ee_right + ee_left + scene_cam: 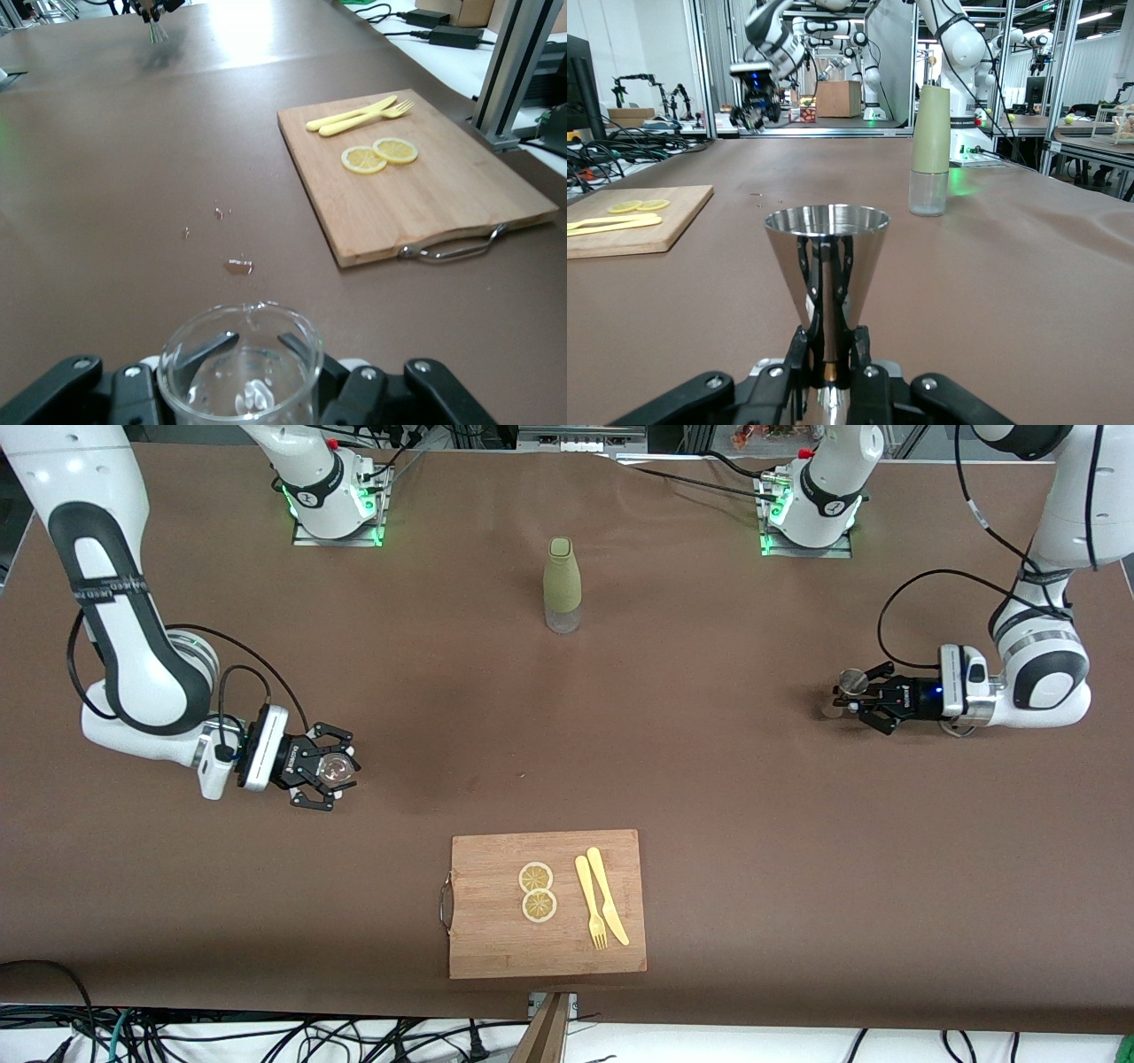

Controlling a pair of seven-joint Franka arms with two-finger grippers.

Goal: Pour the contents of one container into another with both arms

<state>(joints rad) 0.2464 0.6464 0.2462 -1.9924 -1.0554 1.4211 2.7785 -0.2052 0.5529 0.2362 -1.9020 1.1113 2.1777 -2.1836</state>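
A clear glass beaker stands upright in my right gripper, which is shut on its wall low over the right arm's end of the table. A polished steel cone-shaped measuring cup is upright, and my left gripper is shut on its narrow waist at the left arm's end of the table. What either vessel holds does not show. Each wrist view shows the other gripper far off.
An olive-green bottle with a clear base stands mid-table near the arms' bases. A wooden cutting board nearer the front camera carries two lemon slices, a yellow fork and a yellow knife. Small clear specks lie on the brown cloth.
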